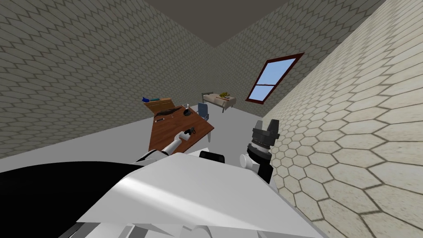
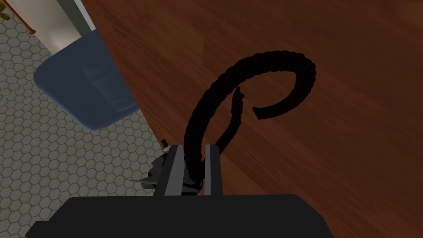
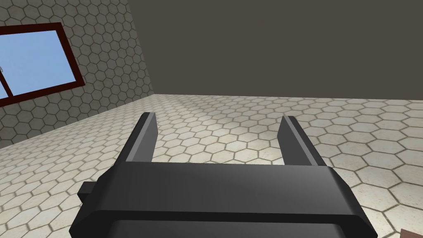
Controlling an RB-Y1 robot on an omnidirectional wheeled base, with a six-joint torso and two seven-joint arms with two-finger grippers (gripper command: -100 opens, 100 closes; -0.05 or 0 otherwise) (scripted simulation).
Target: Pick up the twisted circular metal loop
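The twisted loop (image 2: 289, 62) is black and rope-like, an open ring lying on the brown wooden table (image 2: 330, 144) close to its edge. My left gripper (image 2: 193, 161) is shut on one end of the loop, and its two fingers (image 2: 173, 169) press the strand from both sides. From the head, the left gripper (image 1: 190, 132) sits low over the table (image 1: 169, 132) near its right edge, with the loop (image 1: 192, 130) a small dark shape at its tip. My right gripper (image 1: 266, 124) is raised beside the wall, and its fingers (image 3: 144, 140) stand wide open with nothing between them.
A blue chair (image 2: 82, 91) stands just off the table's edge, over hexagon-tiled floor. Farther along the table lie a long dark object (image 1: 167, 112) and a small glass (image 1: 186, 108). A wooden cabinet (image 1: 159, 105) and a table with a pale cloth stand beyond.
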